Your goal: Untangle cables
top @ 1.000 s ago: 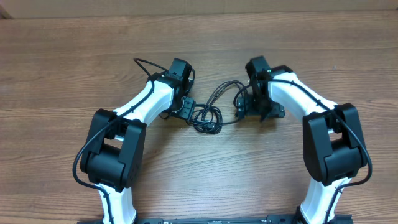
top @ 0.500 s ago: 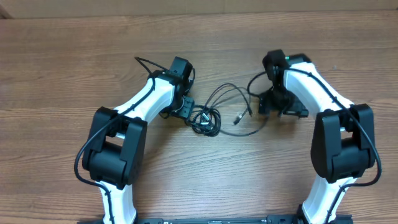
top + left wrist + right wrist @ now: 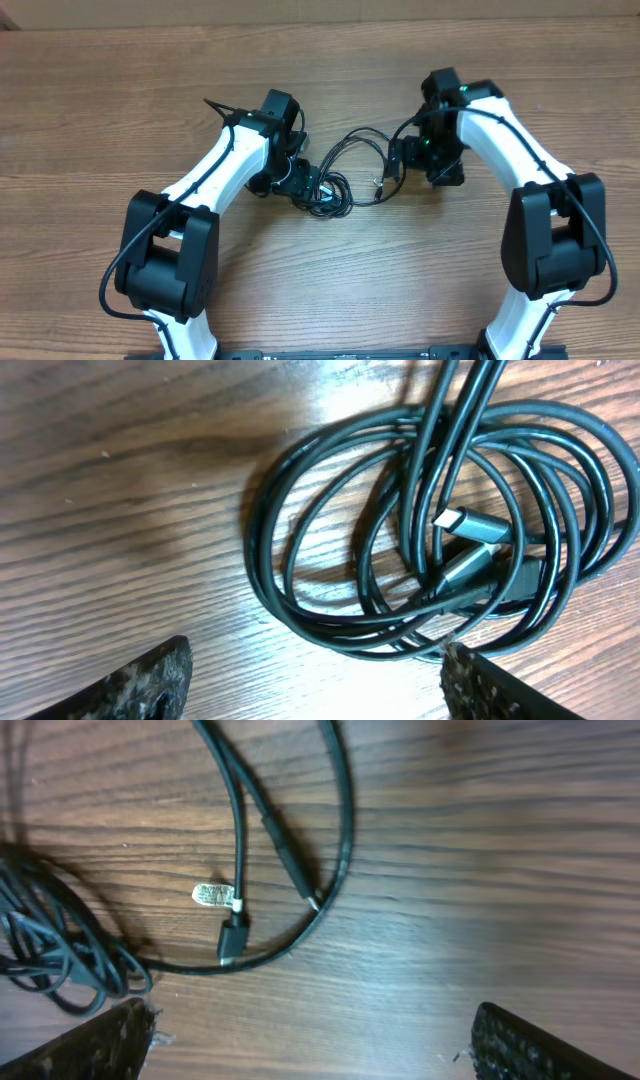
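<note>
The cables (image 3: pixel 335 190) are thin black cords bunched in a small coil at the table's middle. One strand arcs up and right, and a plug end (image 3: pixel 383 183) lies loose beside it. My left gripper (image 3: pixel 305 185) is at the coil's left edge. In the left wrist view the coil (image 3: pixel 330 560) fills the right and upper part of the frame with two silver-tipped plugs (image 3: pixel 470 525) inside it. That gripper (image 3: pixel 320 690) is open just below the coil, its right fingertip (image 3: pixel 490 685) at the coil's rim. My right gripper (image 3: pixel 315 1050) is open over bare wood below a loose cable loop (image 3: pixel 345 820) and its plugs (image 3: pixel 232 935).
The wooden table (image 3: pixel 100 120) stretches out on all sides of the cables. A small white label (image 3: pixel 213 895) sits on the cord near one plug. Both arms' white links (image 3: pixel 215 165) and black elbows (image 3: pixel 545 235) flank the cables. Thicker cords run along each arm.
My left gripper has risen a little beside the coil and opened wider. My right gripper swung out to the right, then came back left towards the loose plug end. The loose loop shifted.
</note>
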Available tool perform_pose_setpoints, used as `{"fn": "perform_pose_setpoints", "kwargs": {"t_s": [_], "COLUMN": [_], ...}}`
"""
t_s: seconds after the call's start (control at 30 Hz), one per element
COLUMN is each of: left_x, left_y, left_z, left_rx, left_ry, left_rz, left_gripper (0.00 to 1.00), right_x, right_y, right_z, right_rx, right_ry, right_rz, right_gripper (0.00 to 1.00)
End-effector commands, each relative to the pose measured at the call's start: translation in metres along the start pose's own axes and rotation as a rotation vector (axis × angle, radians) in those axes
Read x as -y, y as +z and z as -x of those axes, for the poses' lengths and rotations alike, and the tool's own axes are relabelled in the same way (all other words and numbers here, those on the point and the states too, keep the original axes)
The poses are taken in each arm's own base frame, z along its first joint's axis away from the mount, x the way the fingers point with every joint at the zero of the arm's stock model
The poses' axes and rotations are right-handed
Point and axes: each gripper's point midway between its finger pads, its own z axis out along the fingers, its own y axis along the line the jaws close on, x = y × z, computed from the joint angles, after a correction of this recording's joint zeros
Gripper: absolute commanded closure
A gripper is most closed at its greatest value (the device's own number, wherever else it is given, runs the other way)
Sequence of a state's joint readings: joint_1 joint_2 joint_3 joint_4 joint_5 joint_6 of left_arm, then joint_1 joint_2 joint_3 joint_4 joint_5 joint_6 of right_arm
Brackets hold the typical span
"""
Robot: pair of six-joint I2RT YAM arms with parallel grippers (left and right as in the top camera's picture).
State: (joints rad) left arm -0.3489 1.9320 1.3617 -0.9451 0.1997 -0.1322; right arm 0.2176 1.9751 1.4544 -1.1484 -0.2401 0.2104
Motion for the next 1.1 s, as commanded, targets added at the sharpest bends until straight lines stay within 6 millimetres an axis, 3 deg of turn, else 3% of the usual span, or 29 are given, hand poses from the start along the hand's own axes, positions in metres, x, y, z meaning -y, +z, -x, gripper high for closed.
{"fn": "perform_pose_setpoints", "kwargs": {"t_s": [0.0, 0.13, 0.23, 0.27, 0.3, 0.33, 0.4, 0.43, 0.47, 0.53, 0.67, 0.87, 0.97, 1.0, 1.07], "left_x": [0.000, -0.006, -0.010, -0.010, -0.011, -0.010, -0.009, -0.009, -0.009, -0.008, -0.001, 0.017, 0.014, 0.013, 0.012], "left_y": [0.022, 0.042, 0.053, 0.057, 0.058, 0.059, 0.056, 0.053, 0.048, 0.035, -0.014, -0.099, -0.110, -0.109, -0.105], "left_z": [-0.014, -0.024, -0.029, -0.031, -0.032, -0.032, -0.030, -0.027, -0.024, -0.018, 0.003, 0.013, 0.010, 0.007, 0.001], "left_rx": [-0.083, -0.153, -0.193, -0.204, -0.209, -0.210, -0.201, -0.191, -0.179, -0.150, -0.016, 0.227, 0.250, 0.240, 0.207], "left_ry": [-0.033, -0.048, -0.058, -0.060, -0.058, -0.051, -0.035, -0.016, 0.000, 0.015, 0.032, 0.088, 0.089, 0.086, 0.060], "left_rz": [-0.025, -0.012, -0.007, -0.006, -0.005, -0.009, -0.012, -0.015, -0.018, -0.020, -0.031, -0.049, -0.027, -0.022, -0.026], "left_gripper": [0.22, 0.36, 0.47, 0.56, 0.87, 0.96, 0.96, 0.96, 0.96, 0.96, 0.96, 0.95, 0.88, 0.83, 0.79], "right_x": [-0.004, 0.019, 0.026, 0.030, 0.035, 0.041, 0.050, 0.061, 0.069, 0.084, 0.112, 0.114, 0.108, 0.103, 0.083], "right_y": [0.019, 0.049, 0.066, 0.072, 0.076, 0.078, 0.077, 0.074, 0.071, 0.063, 0.040, 0.035, 0.026, 0.019, 0.009], "right_z": [-0.010, -0.007, -0.013, -0.014, -0.015, -0.015, -0.015, -0.015, -0.014, -0.014, -0.013, -0.005, 0.004, 0.005, 0.004], "right_rx": [0.015, 0.092, 0.101, 0.111, 0.123, 0.133, 0.144, 0.154, 0.162, 0.172, 0.193, 0.223, 0.236, 0.223, 0.166], "right_ry": [0.000, 0.087, 0.095, 0.094, 0.094, 0.095, 0.098, 0.101, 0.103, 0.108, 0.168, 0.187, 0.177, 0.176, 0.155], "right_rz": [-0.002, -0.103, -0.108, -0.113, -0.129, -0.154, -0.204, -0.268, -0.316, -0.405, -0.568, -0.565, -0.557, -0.541, -0.461], "right_gripper": [0.00, 0.04, 0.18, 0.27, 0.38, 0.46, 0.71, 0.89, 0.96, 0.96, 0.96, 0.96, 0.88, 0.81, 0.78]}}
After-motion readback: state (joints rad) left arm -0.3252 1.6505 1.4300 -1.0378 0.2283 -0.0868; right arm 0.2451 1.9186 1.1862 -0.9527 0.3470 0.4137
